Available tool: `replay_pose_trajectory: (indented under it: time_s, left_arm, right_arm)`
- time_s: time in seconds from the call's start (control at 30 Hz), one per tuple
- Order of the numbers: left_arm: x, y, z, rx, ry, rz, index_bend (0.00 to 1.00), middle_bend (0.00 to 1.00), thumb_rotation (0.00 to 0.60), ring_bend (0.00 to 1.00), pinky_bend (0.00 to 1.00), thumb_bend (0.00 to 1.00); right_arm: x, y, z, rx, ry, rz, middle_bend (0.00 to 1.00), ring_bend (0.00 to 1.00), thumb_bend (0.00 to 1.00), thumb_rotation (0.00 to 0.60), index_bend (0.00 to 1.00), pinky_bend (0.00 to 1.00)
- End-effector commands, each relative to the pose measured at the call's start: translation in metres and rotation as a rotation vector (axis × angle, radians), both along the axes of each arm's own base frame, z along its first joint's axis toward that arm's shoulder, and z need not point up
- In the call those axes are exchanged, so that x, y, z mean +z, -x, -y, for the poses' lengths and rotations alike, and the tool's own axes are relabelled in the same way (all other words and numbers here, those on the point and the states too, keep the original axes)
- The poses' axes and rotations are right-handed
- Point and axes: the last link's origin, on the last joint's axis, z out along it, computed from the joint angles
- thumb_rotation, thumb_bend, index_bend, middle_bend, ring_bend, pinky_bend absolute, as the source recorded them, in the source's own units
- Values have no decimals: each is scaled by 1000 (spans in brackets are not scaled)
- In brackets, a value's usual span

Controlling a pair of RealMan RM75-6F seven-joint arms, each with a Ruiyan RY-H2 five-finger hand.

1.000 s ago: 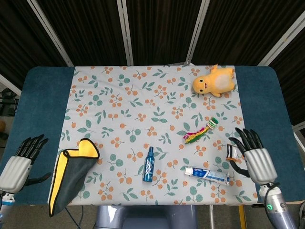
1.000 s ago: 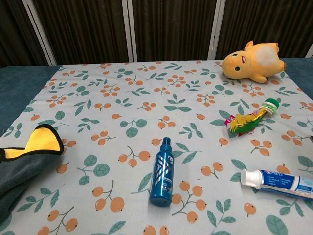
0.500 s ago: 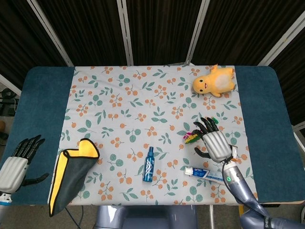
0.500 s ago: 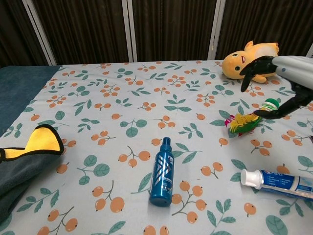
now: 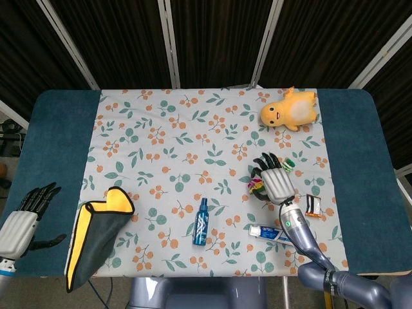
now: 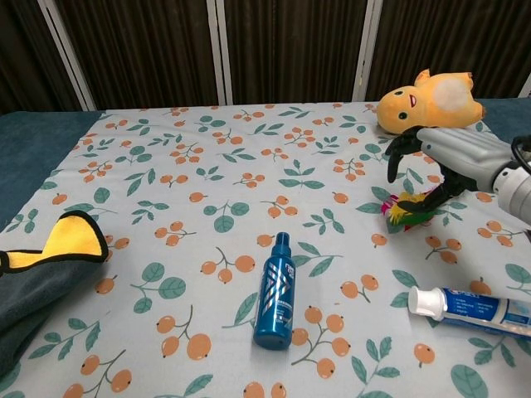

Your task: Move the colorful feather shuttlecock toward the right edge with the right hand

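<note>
The colorful feather shuttlecock [image 5: 256, 187] lies right of the table's middle, and its green base [image 5: 289, 166] points to the far right. My right hand [image 5: 275, 180] hovers right over it with fingers spread, covering its middle. In the chest view, the right hand [image 6: 452, 157] arches above the feathers [image 6: 406, 212], with the thumb down close beside them. I cannot tell whether it touches them. Nothing is held. My left hand [image 5: 22, 222] is open and empty at the near left edge.
A yellow plush duck [image 5: 290, 111] lies at the far right. A toothpaste tube [image 5: 278, 235] and a small orange packet [image 5: 313, 205] lie near the right hand's wrist. A blue spray bottle [image 5: 202, 222] lies front centre. A grey-and-yellow cloth [image 5: 96, 232] hangs over the front left.
My right hand has swung from the table's front right corner inward and away from me, ending over the shuttlecock. The shuttlecock has not moved. My left hand has barely shifted.
</note>
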Motion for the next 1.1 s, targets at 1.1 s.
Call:
replay_pose_trajectory:
  time_s: [1.1]
  left_arm:
    - [-3,-1,-4,7,11,6,0,0,597,0,0,190]
  right_arm:
    - [-9,13,-1,-43,7,39,244,0,352,600,610,0]
